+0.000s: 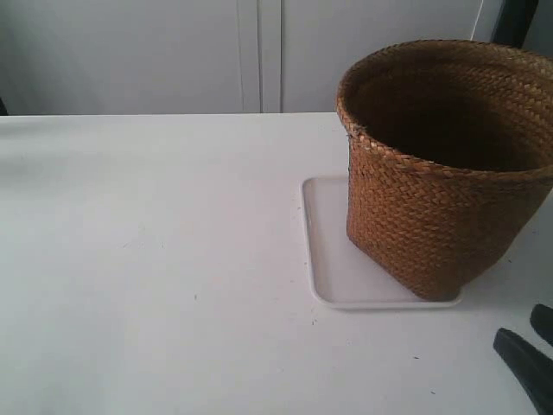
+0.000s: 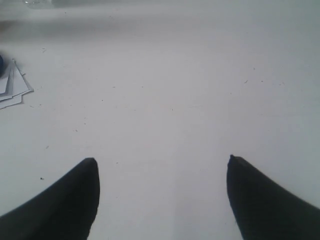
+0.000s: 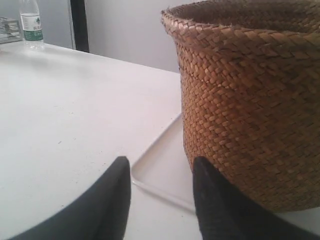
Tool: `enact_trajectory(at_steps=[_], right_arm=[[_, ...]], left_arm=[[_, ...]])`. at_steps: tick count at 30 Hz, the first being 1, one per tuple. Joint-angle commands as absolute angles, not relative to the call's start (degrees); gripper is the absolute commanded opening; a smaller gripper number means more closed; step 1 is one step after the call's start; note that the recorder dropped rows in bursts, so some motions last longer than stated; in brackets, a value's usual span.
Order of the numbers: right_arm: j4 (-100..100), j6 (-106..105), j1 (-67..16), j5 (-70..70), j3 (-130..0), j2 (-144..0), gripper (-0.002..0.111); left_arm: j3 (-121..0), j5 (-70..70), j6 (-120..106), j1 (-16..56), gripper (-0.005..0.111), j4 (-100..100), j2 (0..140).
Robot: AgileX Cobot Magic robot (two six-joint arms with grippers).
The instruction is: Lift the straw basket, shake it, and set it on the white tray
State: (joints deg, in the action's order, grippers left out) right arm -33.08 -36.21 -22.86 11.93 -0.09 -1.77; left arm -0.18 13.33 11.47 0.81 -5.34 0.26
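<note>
The straw basket point(image 1: 441, 207) stands upright on the white tray point(image 1: 333, 259), at the tray's right part, with a bare strip of tray left of it. My right gripper point(image 1: 521, 327) is low at the exterior view's bottom right corner, in front of the basket and apart from it. In the right wrist view the right gripper point(image 3: 161, 160) is open and empty, its fingers framing the tray's corner point(image 3: 167, 145) beside the basket wall point(image 3: 250, 100). My left gripper point(image 2: 161, 159) is open over bare white table, holding nothing; neither basket nor tray shows in its view.
The white table point(image 1: 155, 259) stretches left of the tray. Loose papers point(image 2: 12, 87) lie at one edge of the left wrist view. A water bottle point(image 3: 31, 22) and a clear box point(image 3: 10, 30) stand at the table's far end. Pale cabinet doors point(image 1: 259, 52) close the back.
</note>
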Motion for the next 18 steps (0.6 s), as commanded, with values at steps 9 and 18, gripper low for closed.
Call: enact_trajectory(at_steps=[9, 18], right_arm=[[-31.8, -26.0, -4.9, 10.1, 0.0, 0.0, 0.039], [-28.4, -21.6, 9.9, 10.7, 0.0, 0.0, 0.039]], left_arm=[[0.0, 13.3, 11.5, 0.7, 0.074, -5.4, 0.0], [0.0, 13.3, 11.5, 0.7, 0.074, -5.4, 0.0]])
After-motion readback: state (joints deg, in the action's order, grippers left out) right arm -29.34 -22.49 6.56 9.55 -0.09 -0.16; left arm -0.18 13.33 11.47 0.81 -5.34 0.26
